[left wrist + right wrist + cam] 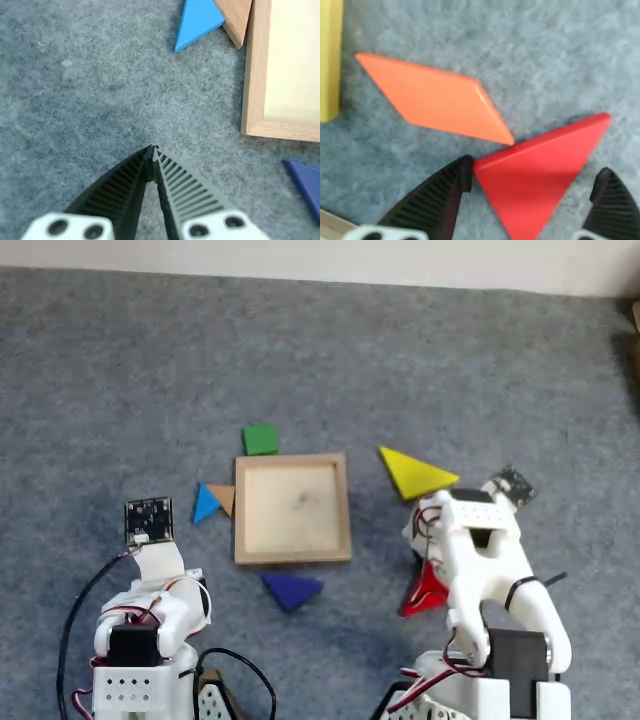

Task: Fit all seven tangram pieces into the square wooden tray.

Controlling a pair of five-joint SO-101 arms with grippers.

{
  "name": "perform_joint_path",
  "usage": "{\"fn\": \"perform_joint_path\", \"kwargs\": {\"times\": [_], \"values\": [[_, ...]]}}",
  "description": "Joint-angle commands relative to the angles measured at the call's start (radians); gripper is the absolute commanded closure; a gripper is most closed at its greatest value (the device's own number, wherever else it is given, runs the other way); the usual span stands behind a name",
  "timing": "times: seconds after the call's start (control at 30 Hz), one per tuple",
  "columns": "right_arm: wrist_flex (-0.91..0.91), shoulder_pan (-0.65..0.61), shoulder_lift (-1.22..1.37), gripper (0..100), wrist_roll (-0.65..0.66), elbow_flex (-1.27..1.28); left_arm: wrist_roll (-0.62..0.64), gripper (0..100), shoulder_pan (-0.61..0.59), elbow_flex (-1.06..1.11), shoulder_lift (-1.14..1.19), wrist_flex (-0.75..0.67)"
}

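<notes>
Right gripper: jaws spread wide, holding nothing. They straddle the red triangle, which lies flat on the grey carpet. One fingertip sits just beside a corner of the piece; the other stands apart from it. One corner of the orange parallelogram meets the red triangle's edge. The yellow triangle lies just beyond the parallelogram, to the right of the tray in the high view.

Left gripper: jaws closed tip to tip, holding nothing, over bare carpet near a corner of the square wooden tray.

The tray sits flat between the two arms. The light blue triangle and the tan triangle lie side by side against the tray's left rim. The dark blue triangle lies just off the near rim, and the green square just beside the far rim. All seven pieces rest on the carpet outside the tray.
</notes>
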Motion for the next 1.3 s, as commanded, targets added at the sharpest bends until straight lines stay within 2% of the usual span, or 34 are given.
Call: {"fn": "perform_joint_path", "kwargs": {"times": [0.0,0.2,0.4,0.5,0.73,0.9,1.1,1.27], "values": [[-0.048,0.016,-0.01,63.4,-0.006,0.015,0.002,100,0.019,0.019,-0.051,0.002],[-0.047,0.018,-0.01,64.3,-0.008,0.048,0.002,100,0.019,0.019,-0.051,0.002],[-0.047,0.024,-0.018,81.4,-0.003,0.042,0.002,100,0.019,0.019,-0.051,0.002],[-0.044,0.05,-0.019,85.1,0.032,0.042,0.002,100,0.019,0.019,-0.051,0.002],[-0.033,0.07,-0.021,86.0,0.173,0.044,0.002,100,0.019,0.019,-0.051,0.002],[0.107,0.064,-0.038,86.0,0.252,-0.008,0.002,100,0.019,0.019,-0.051,0.002],[0.298,0.065,-0.176,86.0,0.344,-0.114,0.002,100,0.019,0.019,-0.051,0.002],[0.328,0.059,-0.335,86.0,0.394,-0.13,0.002,100,0.019,0.019,-0.051,0.002]]}}
